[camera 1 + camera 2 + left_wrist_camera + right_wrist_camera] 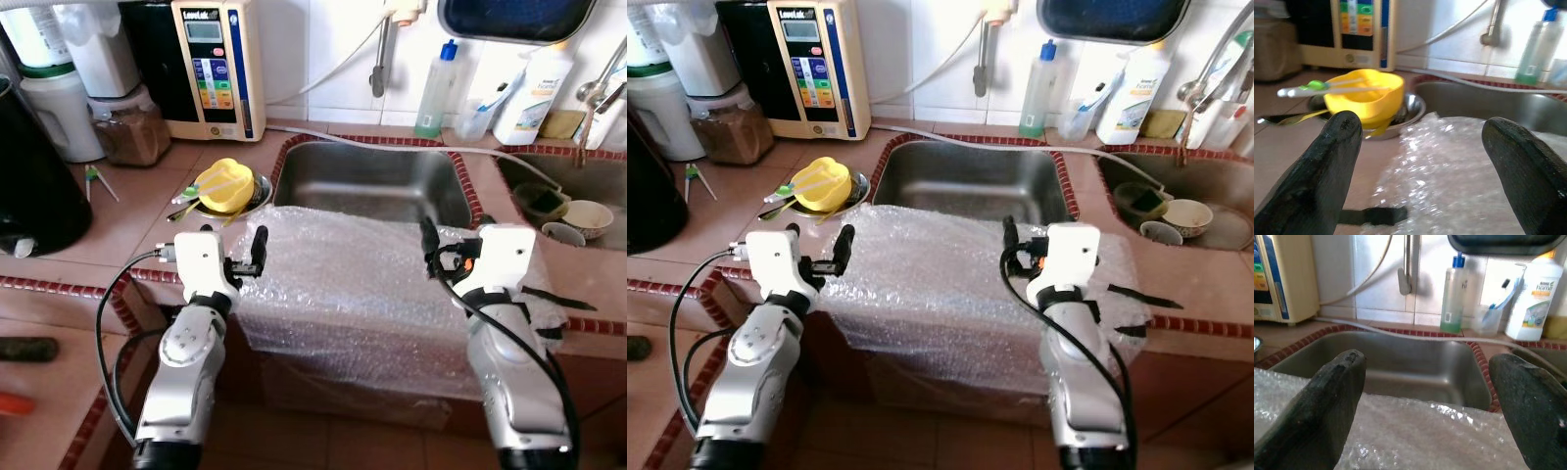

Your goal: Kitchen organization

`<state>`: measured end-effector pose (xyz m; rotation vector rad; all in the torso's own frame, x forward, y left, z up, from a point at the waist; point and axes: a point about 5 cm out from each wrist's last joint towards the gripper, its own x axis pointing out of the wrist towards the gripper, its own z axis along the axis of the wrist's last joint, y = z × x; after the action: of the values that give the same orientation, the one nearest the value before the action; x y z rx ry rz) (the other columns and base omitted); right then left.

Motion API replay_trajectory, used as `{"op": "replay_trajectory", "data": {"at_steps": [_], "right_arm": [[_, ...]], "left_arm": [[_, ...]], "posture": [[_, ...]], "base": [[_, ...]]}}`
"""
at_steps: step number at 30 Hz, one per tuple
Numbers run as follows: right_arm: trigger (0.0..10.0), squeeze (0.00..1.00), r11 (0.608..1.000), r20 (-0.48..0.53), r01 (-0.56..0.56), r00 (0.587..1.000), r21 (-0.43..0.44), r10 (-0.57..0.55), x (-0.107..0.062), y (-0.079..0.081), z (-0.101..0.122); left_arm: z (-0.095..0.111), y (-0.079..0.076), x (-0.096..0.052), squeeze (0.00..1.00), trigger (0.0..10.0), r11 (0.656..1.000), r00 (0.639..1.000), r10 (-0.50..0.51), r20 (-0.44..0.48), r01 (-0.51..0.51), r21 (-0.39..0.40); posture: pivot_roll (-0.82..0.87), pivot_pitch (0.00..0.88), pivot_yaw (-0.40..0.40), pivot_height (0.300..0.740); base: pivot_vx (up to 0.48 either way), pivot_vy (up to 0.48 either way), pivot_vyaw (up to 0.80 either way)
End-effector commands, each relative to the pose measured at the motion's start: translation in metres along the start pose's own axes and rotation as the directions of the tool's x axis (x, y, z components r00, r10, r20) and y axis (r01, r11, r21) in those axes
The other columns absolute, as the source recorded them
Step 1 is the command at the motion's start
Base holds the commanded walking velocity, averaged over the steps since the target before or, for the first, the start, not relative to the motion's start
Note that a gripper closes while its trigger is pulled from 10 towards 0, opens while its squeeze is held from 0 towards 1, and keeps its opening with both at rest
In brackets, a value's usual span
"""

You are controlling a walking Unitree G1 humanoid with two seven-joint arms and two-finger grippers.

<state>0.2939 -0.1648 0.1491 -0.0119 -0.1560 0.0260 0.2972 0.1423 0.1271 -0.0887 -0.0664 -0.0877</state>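
Both grippers, left (1420, 147) and right (1425, 396), are held spread wide over bubble wrap (362, 284) draped across the sink's (372, 181) front edge, a bottle (1540, 291) labelled "home" behind.

A sheet of bubble wrap (362, 284) drapes over the front edge of the bench (127, 211), between the left tool (257, 250) and the right tool (428, 235), both with fingers spread wide. Beyond it the steel sink basin (377, 181) lies open and unobstructed. Left of the sink, a yellow bowl (227, 184) sits in a metal dish (260, 191) with utensils across it, near the left tool. A hose (392, 142) runs along the sink's far rim. Bottles (436, 93) line the back wall. The second basin (578, 186) to the right holds bowls (588, 217).
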Motion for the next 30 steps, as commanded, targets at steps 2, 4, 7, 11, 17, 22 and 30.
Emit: {"op": "replay_trajectory", "data": {"at_steps": [2,4,7,11,17,22,30], "right_arm": [[10.0,0.0,1.0,0.007,-0.011,1.0,-0.003,0.011,0.0,0.002,0.001],[10.0,0.0,1.0,0.008,-0.012,1.0,-0.003,0.012,0.001,0.002,0.001],[10.0,0.0,1.0,0.011,-0.011,1.0,-0.003,0.011,0.002,0.001,0.002],[10.0,0.0,1.0,0.012,-0.011,1.0,-0.001,0.011,0.002,0.001,0.002],[10.0,0.0,0.999,0.042,-0.041,0.998,0.019,0.04,0.002,0.008,0.008],[10.0,0.0,0.991,0.119,-0.125,0.986,0.052,0.118,0.002,0.018,0.026],[10.0,0.0,0.99,0.12,-0.138,0.984,0.031,0.133,-0.001,0.018,0.028]], "left_arm": [[0.001,0.004,-0.001,0.0,10.0,1.0,1.0,0.018,-0.002,-0.018,0.001],[0.001,0.005,-0.001,0.0,10.0,1.0,1.0,0.02,-0.002,-0.02,0.0],[0.001,0.007,-0.002,0.0,10.0,0.999,0.999,0.038,0.002,-0.038,0.001],[0.004,0.011,-0.002,0.0,10.0,0.996,0.996,0.082,0.019,-0.082,0.018],[0.009,0.017,0.0,0.0,10.0,0.993,0.993,0.113,0.041,-0.114,0.023],[0.022,0.017,-0.001,0.0,10.0,0.993,0.992,0.1,0.073,-0.104,0.056],[0.03,0.021,-0.005,0.0,10.0,0.996,0.992,0.084,0.092,-0.087,0.033]], "posture": [[-0.04,0.0,0.029,0.74],[-0.04,0.0,0.03,0.74],[-0.04,0.0,0.032,0.74],[-0.03,0.0,0.032,0.74],[-0.03,0.0,0.035,0.74],[-0.04,0.0,0.038,0.74],[-0.04,0.0,0.035,0.74]], "base": [[0.0,-0.386,0.0],[0.0,-0.386,0.0],[0.0,0.0,0.0],[0.0,0.0,0.0],[0.0,0.0,0.0],[0.0,0.0,0.0],[0.034,0.0,0.0]]}}
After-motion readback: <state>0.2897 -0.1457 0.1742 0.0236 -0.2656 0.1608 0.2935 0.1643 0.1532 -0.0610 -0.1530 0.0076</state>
